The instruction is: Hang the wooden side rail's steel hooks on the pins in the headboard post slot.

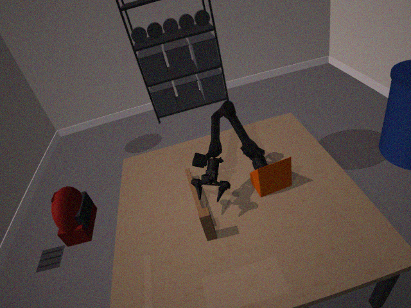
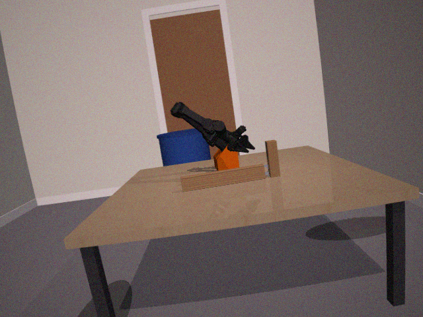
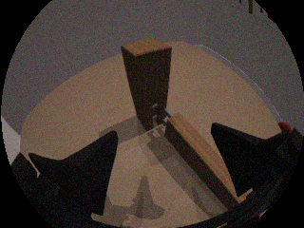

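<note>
The wooden post [image 1: 208, 228] [image 2: 272, 158] [image 3: 149, 81] stands upright on the table. The wooden side rail [image 1: 193, 188] [image 2: 222, 177] [image 3: 201, 159] lies along the table on its narrow edge, one end close to the post, with a small gap between them. Small grey metal pieces [image 2: 266, 170] [image 3: 166, 113] show in that gap; whether the hooks sit on the pins is too small to tell. My gripper [image 1: 209, 199] [image 2: 252, 150] [image 3: 166, 132] is open and empty, above the table beside the rail's post end, touching neither rail nor post. The slot's inside is hidden.
An orange wedge-shaped block [image 1: 273, 177] [image 2: 228, 159] stands by the arm's base on the table [image 1: 298, 239] [image 2: 324, 184]. A blue barrel [image 1: 399, 119] [image 2: 184, 148], a dark shelf rack and a red object [image 1: 67, 208] are beyond the table.
</note>
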You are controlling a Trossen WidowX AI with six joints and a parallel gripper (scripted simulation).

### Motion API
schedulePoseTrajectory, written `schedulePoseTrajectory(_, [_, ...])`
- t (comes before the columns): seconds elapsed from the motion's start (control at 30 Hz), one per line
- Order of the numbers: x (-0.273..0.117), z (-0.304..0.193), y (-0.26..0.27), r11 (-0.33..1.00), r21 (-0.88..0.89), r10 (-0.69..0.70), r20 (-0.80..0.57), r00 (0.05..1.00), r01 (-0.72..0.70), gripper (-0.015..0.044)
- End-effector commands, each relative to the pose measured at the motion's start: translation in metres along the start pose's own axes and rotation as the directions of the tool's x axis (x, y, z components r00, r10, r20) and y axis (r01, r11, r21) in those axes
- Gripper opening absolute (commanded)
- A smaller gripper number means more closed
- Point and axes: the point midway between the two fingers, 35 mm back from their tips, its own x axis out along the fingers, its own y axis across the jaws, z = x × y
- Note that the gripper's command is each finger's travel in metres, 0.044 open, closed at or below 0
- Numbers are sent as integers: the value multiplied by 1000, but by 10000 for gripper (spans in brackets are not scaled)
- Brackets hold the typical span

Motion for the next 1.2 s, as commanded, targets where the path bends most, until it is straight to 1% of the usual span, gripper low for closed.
schedulePoseTrajectory(0.0, [-2,2,-2,999,-35,-4,17,1000,4,440])
schedulePoseTrajectory(0.63, [-2,2,-2,1000,-23,-2,13,1000,2,440])
schedulePoseTrajectory(0.67, [-1,2,-3,1000,15,3,1,1000,-3,440])
schedulePoseTrajectory(0.73, [3,2,-6,988,151,21,-45,999,-14,440])
schedulePoseTrajectory(0.87, [11,2,-12,903,430,57,-145,988,11,440])
schedulePoseTrajectory(1.03, [17,2,-20,701,701,94,-269,958,128,440])
schedulePoseTrajectory(1.17, [21,2,-26,488,830,115,-366,923,269,440])
